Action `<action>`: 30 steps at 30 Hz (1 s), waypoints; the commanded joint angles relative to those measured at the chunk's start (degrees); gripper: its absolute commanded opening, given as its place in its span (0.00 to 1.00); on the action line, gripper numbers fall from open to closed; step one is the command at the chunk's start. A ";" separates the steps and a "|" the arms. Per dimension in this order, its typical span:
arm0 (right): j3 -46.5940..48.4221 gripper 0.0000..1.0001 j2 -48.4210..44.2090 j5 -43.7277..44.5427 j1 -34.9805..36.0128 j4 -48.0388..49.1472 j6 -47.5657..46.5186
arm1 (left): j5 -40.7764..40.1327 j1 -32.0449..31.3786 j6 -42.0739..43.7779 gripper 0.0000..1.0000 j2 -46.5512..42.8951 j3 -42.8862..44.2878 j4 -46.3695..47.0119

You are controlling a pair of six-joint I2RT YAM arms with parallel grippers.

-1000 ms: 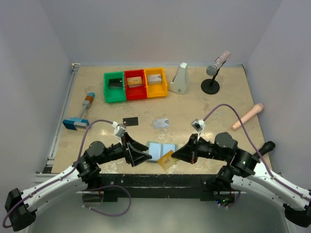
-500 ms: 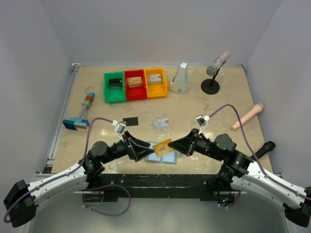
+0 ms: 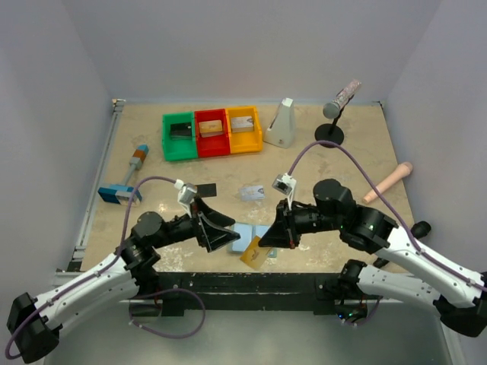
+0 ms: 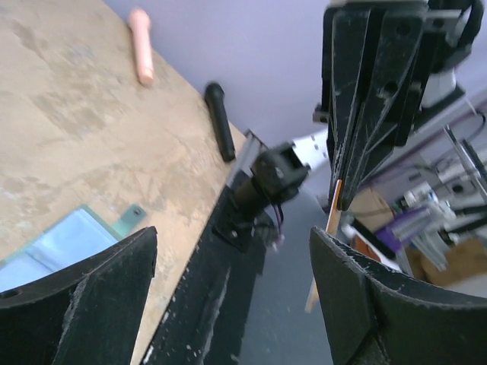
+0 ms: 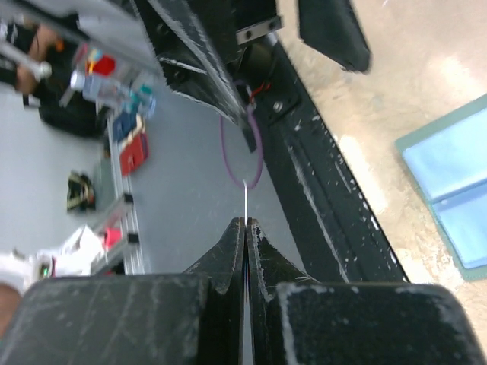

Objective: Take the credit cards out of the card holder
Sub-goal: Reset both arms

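- Right claw [image 3: 265, 242] is clamped tight on the orange-gold card [image 3: 253, 254], pinching it by its upper edge. From the right wrist cam the card is just a thin line poking out of the tips.
- That card hangs tilted at 6 o'clock of the card holder [image 3: 245, 233], over the table's [image 3: 319, 163] near edge.
- The card holder lies open, pale blue side up, at the table's 6 o'clock.
- Left claw [image 3: 223, 240] is spread wide with nothing in it, right at the holder's 9 o'clock.
- Black card [image 3: 204, 189] lies flat at the holder's 11 o'clock and the silver-grey card [image 3: 252, 192] at its 12.
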 commanded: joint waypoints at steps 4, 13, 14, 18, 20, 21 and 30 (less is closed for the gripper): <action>8.79 0.00 6.74 -11.63 0.06 -11.48 -10.44 | 17.60 0.09 1.44 0.84 10.09 6.53 7.36; 9.59 0.00 10.97 -12.59 0.14 -8.77 -10.18 | 20.69 -1.22 1.61 0.82 11.58 7.23 8.77; 9.85 0.00 11.49 -12.86 0.14 -8.41 -10.01 | 20.95 -1.92 1.70 0.81 12.20 7.32 9.03; 10.82 0.00 13.08 -13.21 0.41 -7.71 -9.83 | 21.22 -3.60 2.66 0.79 14.31 8.20 8.86; 11.35 0.00 13.61 -13.21 0.58 -7.62 -9.74 | 20.95 -3.86 3.01 0.75 14.92 8.11 8.69; 11.61 0.00 13.78 -13.21 0.67 -7.53 -9.74 | 20.52 -3.78 3.19 0.74 15.10 8.11 8.60; 11.70 0.00 15.10 -13.65 1.55 -6.04 -8.95 | 21.39 -3.86 2.84 0.61 17.03 8.20 10.78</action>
